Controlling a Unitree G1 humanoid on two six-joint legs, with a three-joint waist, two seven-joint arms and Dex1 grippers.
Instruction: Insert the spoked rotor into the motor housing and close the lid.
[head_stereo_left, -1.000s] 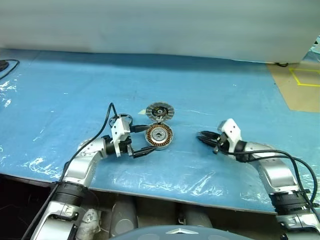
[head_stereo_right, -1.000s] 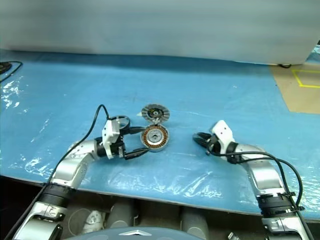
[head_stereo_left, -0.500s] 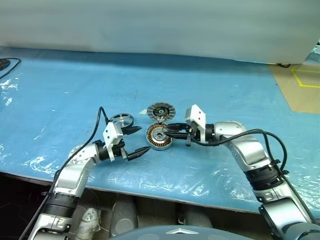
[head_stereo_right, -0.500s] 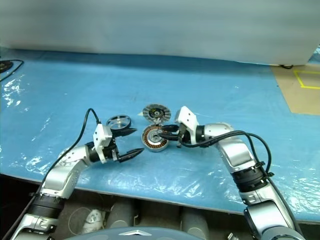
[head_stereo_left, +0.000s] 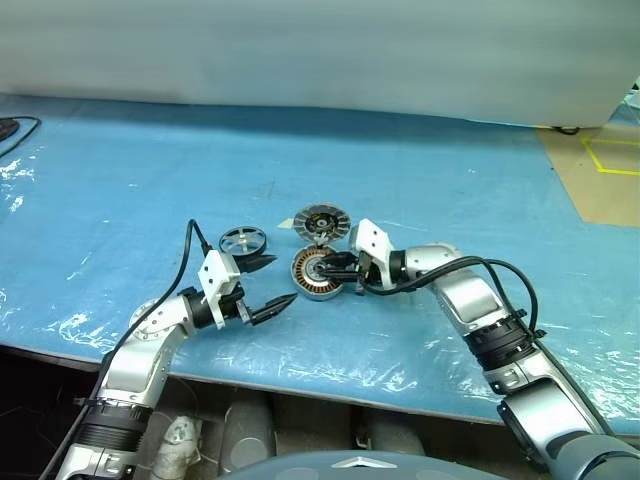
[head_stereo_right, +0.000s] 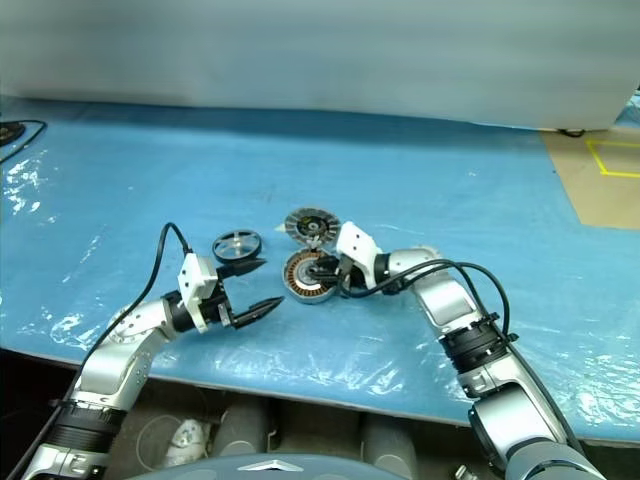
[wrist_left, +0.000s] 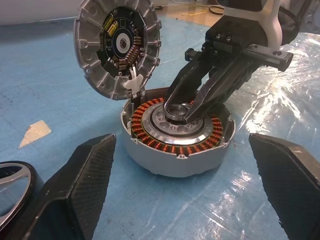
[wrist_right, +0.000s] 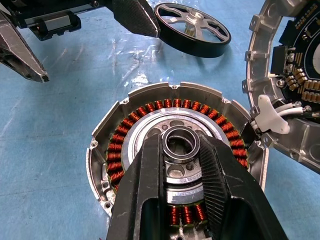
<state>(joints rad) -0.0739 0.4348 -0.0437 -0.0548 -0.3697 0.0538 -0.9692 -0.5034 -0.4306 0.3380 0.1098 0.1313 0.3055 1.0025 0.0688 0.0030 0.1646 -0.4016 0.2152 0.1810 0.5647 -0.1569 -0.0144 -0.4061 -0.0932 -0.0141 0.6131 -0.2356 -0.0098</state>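
1. The spoked rotor (head_stereo_left: 243, 240) lies flat on the blue table (head_stereo_left: 450, 190), just left of the motor housing (head_stereo_left: 318, 273)
2. The housing rests open, its copper windings showing; the lid (head_stereo_left: 318, 221) stands tilted up at its far edge
3. The right gripper (wrist_right: 181, 145) reaches into the housing, fingers pinched narrow on the small metal ring at its centre hub
4. The left gripper (head_stereo_left: 270, 287) hovers spread wide and empty, near the housing's left side
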